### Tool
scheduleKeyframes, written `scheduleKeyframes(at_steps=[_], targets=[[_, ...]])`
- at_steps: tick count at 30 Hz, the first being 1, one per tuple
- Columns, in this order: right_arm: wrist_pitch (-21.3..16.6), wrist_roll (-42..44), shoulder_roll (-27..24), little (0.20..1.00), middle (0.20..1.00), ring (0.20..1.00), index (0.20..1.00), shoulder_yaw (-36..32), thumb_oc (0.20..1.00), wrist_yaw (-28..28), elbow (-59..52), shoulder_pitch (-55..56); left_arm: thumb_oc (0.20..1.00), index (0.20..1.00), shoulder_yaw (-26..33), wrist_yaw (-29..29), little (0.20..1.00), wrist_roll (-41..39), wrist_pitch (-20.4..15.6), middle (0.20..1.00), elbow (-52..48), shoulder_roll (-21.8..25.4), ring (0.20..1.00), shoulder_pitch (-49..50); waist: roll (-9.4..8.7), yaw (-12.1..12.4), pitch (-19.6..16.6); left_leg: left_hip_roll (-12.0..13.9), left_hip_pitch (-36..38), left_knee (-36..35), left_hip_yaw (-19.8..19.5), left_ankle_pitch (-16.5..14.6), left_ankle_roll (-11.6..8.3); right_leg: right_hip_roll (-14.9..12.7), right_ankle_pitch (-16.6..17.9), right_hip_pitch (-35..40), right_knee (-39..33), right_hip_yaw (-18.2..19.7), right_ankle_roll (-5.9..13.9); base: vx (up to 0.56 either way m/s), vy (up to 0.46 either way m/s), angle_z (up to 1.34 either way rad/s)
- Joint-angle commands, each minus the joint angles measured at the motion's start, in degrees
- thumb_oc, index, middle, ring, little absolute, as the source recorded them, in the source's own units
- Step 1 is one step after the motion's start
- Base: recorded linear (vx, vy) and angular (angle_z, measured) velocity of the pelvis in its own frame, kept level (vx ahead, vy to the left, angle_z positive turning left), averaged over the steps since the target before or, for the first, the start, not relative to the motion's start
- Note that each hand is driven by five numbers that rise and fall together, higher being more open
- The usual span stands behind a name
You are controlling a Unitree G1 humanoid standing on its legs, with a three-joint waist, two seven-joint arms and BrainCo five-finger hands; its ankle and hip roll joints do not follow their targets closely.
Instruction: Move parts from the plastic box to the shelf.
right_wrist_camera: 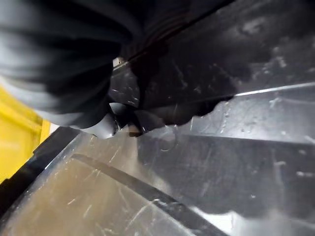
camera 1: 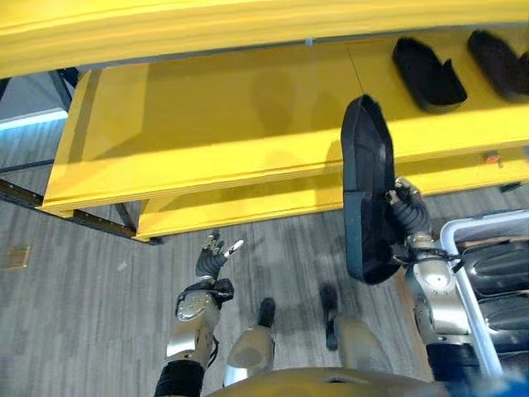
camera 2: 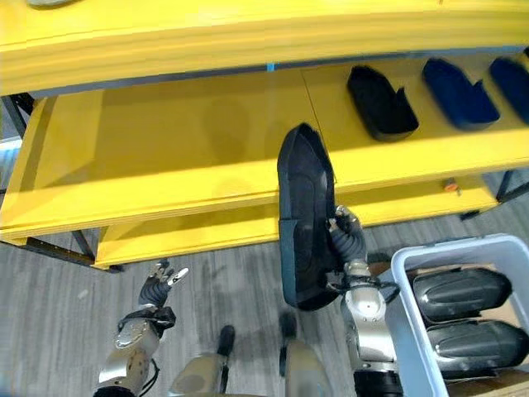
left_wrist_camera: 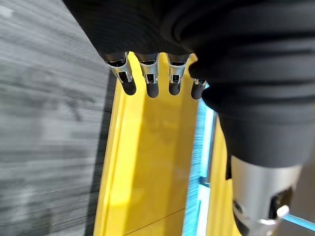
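Six black parts: one held, three on the yellow shelf, two in the plastic box.

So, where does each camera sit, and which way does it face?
Left eye view: on the head, looking down at the yellow shelf; the left hand hangs open, the right hand lifts a black part.
Right eye view: same head, slightly aside; it shows more of the plastic box with two more parts.
Left wrist view: looks along straight fingers at the shelf.
Right wrist view: pressed close against the held part.
Both eye views share the shelf, both hands and the lifted part.
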Motion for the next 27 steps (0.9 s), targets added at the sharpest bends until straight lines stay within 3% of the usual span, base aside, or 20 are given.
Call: scheduleKeyframes(at_steps=[1, 4, 9, 13, 20, 24, 25, 26, 27], targets=[[-2.75, 1.58, 0.00, 0.200, 0.200, 0.200, 0.200, -3.78, 0.200, 0.34, -5.36, -0.04, 1.000, 1.000, 0.30, -1.39, 1.000, -0.58, -2.14, 1.000, -7.46, 3.08, 1.000, 2.88, -1.63, -2.35, -3.91, -6.67, 10.23, -7.02, 3.91, -1.03, 0.51, -2.52, 7.37, 2.73, -2.96, 0.37, 1.95, 0.21, -0.081, 0.67], [-2.58, 1.30, -0.34, 0.200, 0.200, 0.200, 0.200, -4.65, 0.200, 1.85, -6.23, 2.27, 1.000, 1.000, 0.28, -2.24, 1.000, -0.67, -1.95, 1.000, -7.37, 2.51, 1.000, 4.16, -2.97, -3.32, -5.59, -7.32, 12.67, -7.02, 2.87, -2.18, 0.35, -2.43, 9.32, 5.29, -2.29, 2.32, 1.99, 0.20, -0.130, 0.82], [-2.54, 1.38, -1.69, 0.200, 0.200, 0.200, 0.200, -6.71, 0.200, 1.94, -6.03, 3.51, 1.000, 1.000, -0.53, -3.13, 1.000, -0.77, -1.78, 1.000, -7.69, 1.40, 1.000, 5.70, -1.99, -3.46, -7.47, -4.80, 12.80, -7.02, 1.48, -0.81, -0.74, -1.35, 8.64, 6.32, 0.60, -0.49, 0.82, 0.13, -0.201, 0.32], [-2.40, 1.61, -1.84, 0.200, 0.200, 0.200, 0.200, -7.08, 0.200, 1.64, -5.78, 3.35, 1.000, 1.000, -0.91, -3.29, 1.000, -1.20, -1.71, 1.000, -7.59, 1.25, 1.000, 6.15, -1.53, -3.35, -8.40, -3.57, 12.23, -7.02, 1.21, 0.23, -1.54, -0.47, 7.41, 7.28, 0.74, -2.04, 0.23, 0.09, -0.140, 0.17], [-2.27, 1.93, -2.25, 0.200, 0.200, 0.200, 0.200, -7.47, 0.200, 1.60, -5.92, 3.70, 1.000, 1.000, -1.74, -4.12, 1.000, -1.52, -1.40, 1.000, -7.39, 1.17, 1.000, 5.89, 0.24, -4.21, -8.50, -1.13, 14.02, -6.75, 2.53, 2.06, -2.68, 0.75, 2.44, 7.50, 6.97, -3.16, -1.70, 0.10, -0.089, 0.15], [-2.27, 1.91, -2.55, 0.200, 0.200, 0.200, 0.200, -6.88, 0.200, 1.67, -6.07, 3.45, 1.000, 1.000, -2.16, -4.12, 1.000, -1.71, -1.38, 1.000, -7.26, 1.26, 1.000, 5.09, 0.02, -4.53, -8.02, -1.64, 12.18, 0.32, 3.12, 3.43, -3.72, 0.85, 1.71, 10.01, 6.19, -2.52, -2.47, 0.10, -0.073, 0.21], [-2.36, 2.34, -3.13, 0.200, 0.200, 0.200, 0.200, -6.46, 0.200, 1.50, -5.89, 2.91, 1.000, 1.000, -2.41, -4.06, 1.000, -1.97, -1.33, 1.000, -7.91, 1.60, 1.000, 4.38, -0.91, -3.85, -7.23, -4.43, 7.58, 8.65, 3.01, 6.21, -5.27, 0.12, 2.15, 12.39, 4.36, -2.38, -2.99, 0.03, -0.057, 0.16], [-2.42, 2.73, -3.21, 0.200, 0.200, 0.200, 0.200, -6.02, 0.200, 1.67, -5.82, 2.66, 1.000, 1.000, -2.71, -4.08, 1.000, -2.22, -1.31, 1.000, -7.89, 1.76, 1.000, 4.11, -1.65, -3.53, -6.67, -5.51, 4.85, 12.59, 4.12, 6.77, -5.53, -0.62, 2.32, 13.30, 3.57, -2.69, -3.16, 0.03, -0.083, 0.19], [-2.51, 2.75, -3.38, 0.200, 0.200, 0.200, 0.200, -6.00, 0.200, 1.57, -5.87, 2.43, 1.000, 1.000, -3.10, -4.15, 1.000, -2.21, -1.41, 1.000, -7.81, 2.01, 1.000, 3.89, -2.63, -3.33, -6.27, -4.97, 1.48, 14.88, 7.17, 7.00, -5.15, -1.85, 2.07, 14.17, 2.89, -3.38, -3.03, 0.01, -0.055, 0.28]])
